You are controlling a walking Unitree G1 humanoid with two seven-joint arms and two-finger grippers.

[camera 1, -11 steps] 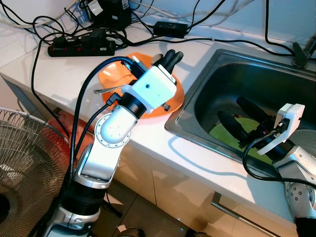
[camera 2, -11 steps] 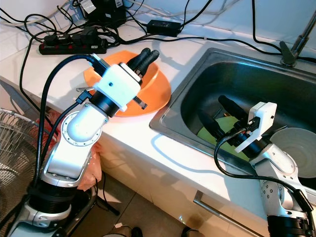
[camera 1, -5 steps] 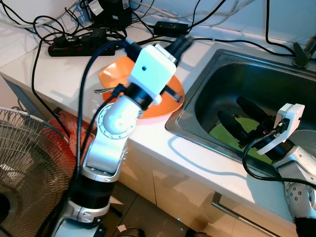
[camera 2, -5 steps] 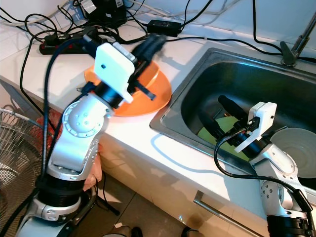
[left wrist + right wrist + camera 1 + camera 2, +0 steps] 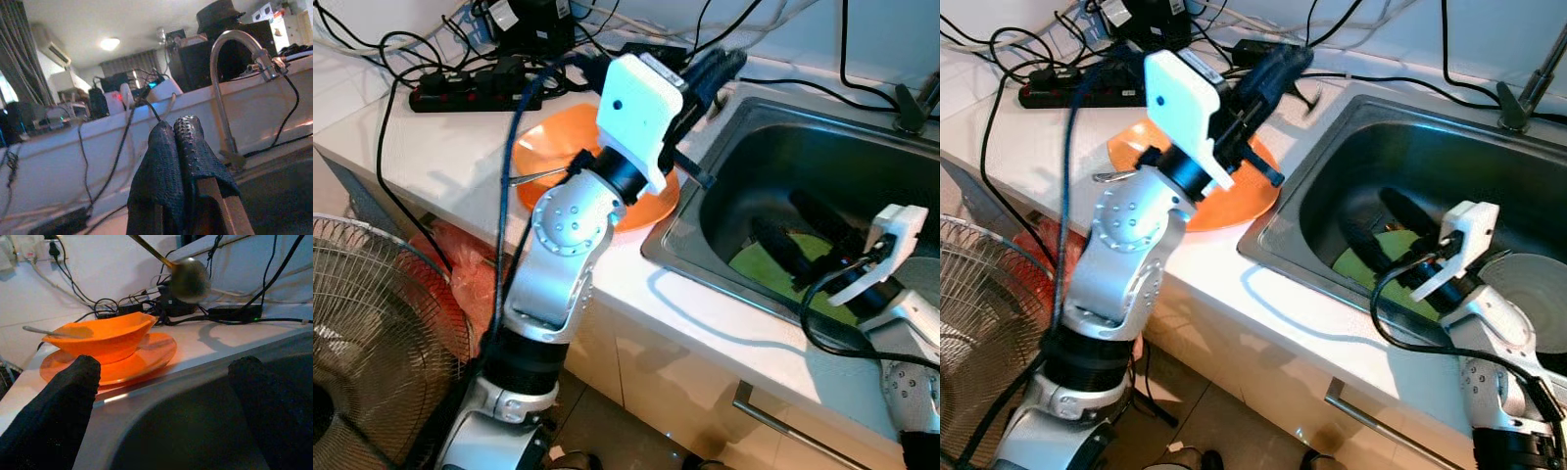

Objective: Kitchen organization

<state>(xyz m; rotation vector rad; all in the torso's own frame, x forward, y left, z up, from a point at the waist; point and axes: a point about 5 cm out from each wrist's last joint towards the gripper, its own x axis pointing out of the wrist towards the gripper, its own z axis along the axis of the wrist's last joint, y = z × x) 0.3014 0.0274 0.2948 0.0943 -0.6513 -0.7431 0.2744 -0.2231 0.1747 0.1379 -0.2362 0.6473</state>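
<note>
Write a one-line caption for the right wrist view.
Open right gripper above the sink, facing an orange bowl stacked on its plate.

Orange bowl (image 5: 105, 335); green plate (image 5: 783, 269)

L arm swung up, left hand (image 5: 720, 67) moved from orange bowl (image 5: 563, 162) toward sink (image 5: 803, 176) edge.
</note>
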